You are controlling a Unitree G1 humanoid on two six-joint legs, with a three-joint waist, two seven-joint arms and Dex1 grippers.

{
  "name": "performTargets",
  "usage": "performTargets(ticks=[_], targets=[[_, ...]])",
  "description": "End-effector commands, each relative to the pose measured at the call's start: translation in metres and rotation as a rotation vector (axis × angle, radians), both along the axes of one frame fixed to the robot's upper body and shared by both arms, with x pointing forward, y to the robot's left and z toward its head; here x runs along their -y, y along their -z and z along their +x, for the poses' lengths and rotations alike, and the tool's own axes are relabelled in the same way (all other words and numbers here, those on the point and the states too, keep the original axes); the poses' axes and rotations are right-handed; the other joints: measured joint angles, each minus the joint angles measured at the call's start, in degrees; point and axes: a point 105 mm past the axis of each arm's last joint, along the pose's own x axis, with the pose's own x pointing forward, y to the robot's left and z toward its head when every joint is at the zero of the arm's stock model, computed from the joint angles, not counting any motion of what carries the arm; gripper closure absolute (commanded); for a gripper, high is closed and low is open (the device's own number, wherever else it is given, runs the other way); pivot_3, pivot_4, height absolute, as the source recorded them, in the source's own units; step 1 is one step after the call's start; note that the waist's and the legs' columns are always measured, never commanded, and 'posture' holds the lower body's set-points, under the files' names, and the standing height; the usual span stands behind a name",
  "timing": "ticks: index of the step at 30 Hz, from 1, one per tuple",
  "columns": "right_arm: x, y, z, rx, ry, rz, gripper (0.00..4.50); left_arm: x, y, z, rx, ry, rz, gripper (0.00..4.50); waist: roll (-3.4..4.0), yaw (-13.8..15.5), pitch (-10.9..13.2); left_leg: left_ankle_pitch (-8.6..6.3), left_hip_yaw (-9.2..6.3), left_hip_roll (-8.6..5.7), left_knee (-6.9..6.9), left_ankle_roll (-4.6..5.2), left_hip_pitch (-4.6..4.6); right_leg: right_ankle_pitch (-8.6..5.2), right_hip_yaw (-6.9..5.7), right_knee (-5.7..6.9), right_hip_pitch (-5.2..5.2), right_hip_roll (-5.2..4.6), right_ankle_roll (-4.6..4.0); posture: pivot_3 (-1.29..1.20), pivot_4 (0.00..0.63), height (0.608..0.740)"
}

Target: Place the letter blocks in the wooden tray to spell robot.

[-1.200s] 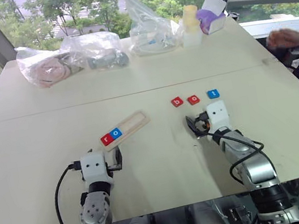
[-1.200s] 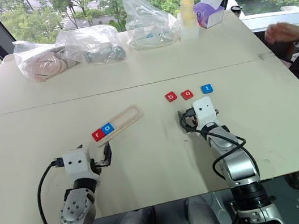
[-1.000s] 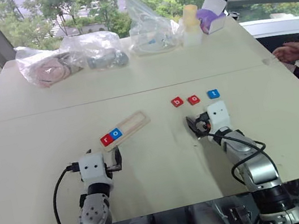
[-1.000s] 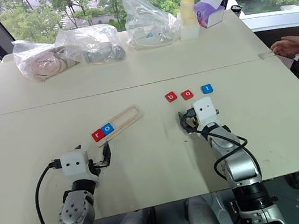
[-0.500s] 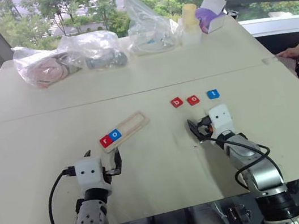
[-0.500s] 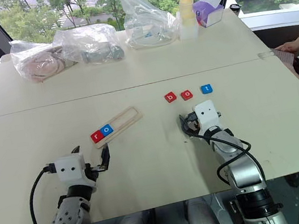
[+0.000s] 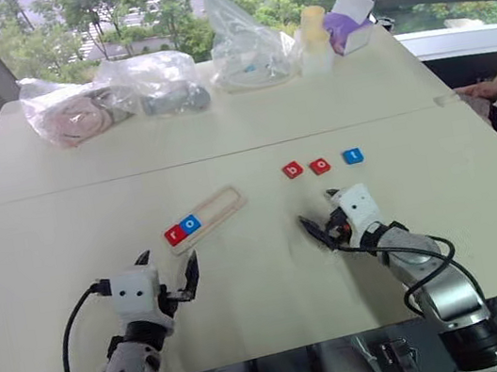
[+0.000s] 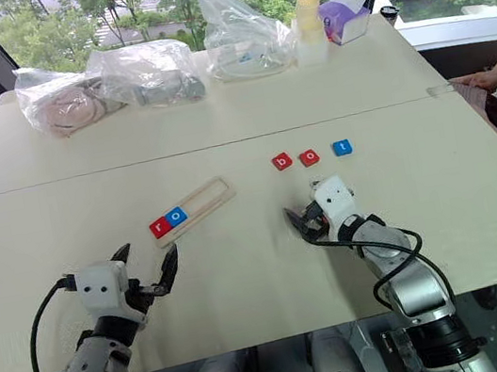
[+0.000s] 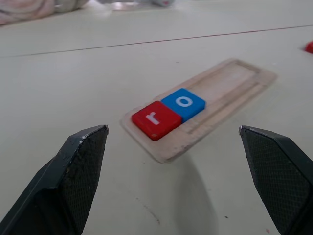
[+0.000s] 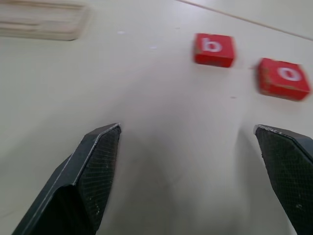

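With r (image 7: 175,235) and o (image 7: 190,222) seated at the tray's (image 7: 223,202) near end, both grippers' fingers wide and empty, you next send the left gripper to the tray.

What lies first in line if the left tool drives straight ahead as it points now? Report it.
The open left tool points at the long pale-wood tray, near the end holding the red r tile. It would probably meet that end first, though height over the table is unclear.

Left gripper (image 7: 167,267) fingers spread, empty; right gripper (image 7: 322,225) likewise.
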Motion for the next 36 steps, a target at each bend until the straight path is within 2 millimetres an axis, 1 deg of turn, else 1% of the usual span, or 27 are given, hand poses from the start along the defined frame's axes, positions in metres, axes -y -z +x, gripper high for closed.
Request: performTargets(ticks=[1, 3, 5, 7, 10, 13, 15, 19, 22, 30, 36], targets=[[-0.010, -0.028, 0.002, 0.004, -0.187, 0.009, 0.07, -0.007, -0.022, 0.003, 0.031, 0.096, -0.011, 0.00, 0.13, 0.11, 0.11, 0.01, 0.00, 0.00, 0.01, 0.00, 0.00, 0.02, -0.01, 0.01, 0.00, 0.00, -0.03, 0.00, 0.150, 0.740], [-0.008, -0.037, 0.001, -0.011, -0.266, -0.027, 0.07, -0.007, -0.025, 0.003, 0.007, 0.197, 0.012, 0.00, 0.15, 0.22, 0.12, 0.03, -0.01, -0.01, 0.14, -0.02, 0.00, 0.06, -0.03, 0.13, 0.01, 0.01, -0.09, 0.00, 0.150, 0.740], [-0.008, -0.050, -0.004, -0.028, -0.356, -0.056, 0.07, -0.005, -0.026, 0.000, -0.029, 0.328, 0.062, 0.00, 0.13, 0.29, 0.11, 0.04, -0.08, 0.00, 0.16, -0.04, 0.06, 0.07, -0.11, 0.15, 0.10, 0.02, -0.11, 0.00, 0.150, 0.740], [-0.007, -0.062, -0.011, -0.042, -0.447, -0.082, 0.07, -0.007, -0.029, 0.000, -0.052, 0.423, 0.113, 0.00, 0.13, 0.35, 0.12, 0.04, -0.10, 0.00, 0.13, -0.03, 0.04, 0.06, -0.12, 0.12, 0.11, 0.01, -0.13, 0.00, 0.150, 0.740], [-0.005, -0.074, -0.021, -0.053, -0.549, -0.132, 0.07, -0.013, -0.031, 0.003, -0.086, 0.518, 0.159, 0.00, 0.17, 0.35, 0.14, 0.05, -0.09, -0.01, 0.12, -0.03, 0.01, 0.06, -0.12, 0.09, 0.06, 0.00, -0.13, 0.00, 0.150, 0.740], [-0.003, -0.090, -0.031, -0.048, -0.662, -0.217, 0.07, -0.027, -0.040, 0.020, -0.105, 0.608, 0.232, 0.00, 0.19, 0.30, 0.20, 0.04, -0.07, 0.00, 0.10, -0.03, 0.01, 0.07, -0.10, 0.05, 0.07, -0.04, -0.12, 0.00, 0.150, 0.740], [-0.005, -0.097, -0.032, -0.031, -0.693, -0.237, 0.07, -0.036, -0.044, 0.032, -0.109, 0.630, 0.275, 0.00, 0.19, 0.31, 0.20, 0.05, -0.09, 0.01, 0.11, -0.03, -0.01, 0.08, -0.15, 0.09, 0.03, -0.01, -0.15, 0.00, 0.150, 0.740], [-0.016, -0.104, -0.036, -0.006, -0.724, -0.230, 0.07, -0.046, -0.040, 0.046, -0.131, 0.677, 0.324, 0.00, 0.19, 0.17, 0.20, 0.05, -0.05, 0.01, 0.05, -0.04, 0.00, 0.09, -0.09, 0.04, 0.02, -0.07, -0.14, 0.00, 0.150, 0.740], [-0.024, -0.108, -0.040, 0.016, -0.742, -0.229, 0.07, -0.050, -0.033, 0.057, -0.150, 0.715, 0.349, 0.00, 0.19, 0.28, 0.20, 0.05, -0.04, 0.00, 0.00, -0.04, -0.11, 0.20, -0.07, 0.01, -0.12, -0.09, 0.06, 0.00, 0.150, 0.740], [-0.024, -0.106, -0.039, 0.037, -0.700, -0.242, 0.07, -0.044, -0.015, 0.087, -0.167, 0.792, 0.387, 0.00, 0.17, 0.48, 0.20, 0.06, -0.07, -0.02, 0.03, -0.07, -0.19, 0.24, -0.07, 0.02, -0.19, -0.16, 0.05, 0.00, 0.150, 0.740], [-0.024, -0.106, -0.042, 0.041, -0.670, -0.232, 0.07, -0.041, -0.005, 0.098, -0.173, 0.805, 0.367, 0.00, 0.17, 0.22, 0.20, 0.07, -0.05, -0.02, 0.01, -0.09, -0.24, 0.26, -0.03, 0.25, -0.38, -0.16, 0.09, 0.00, 0.150, 0.740]])
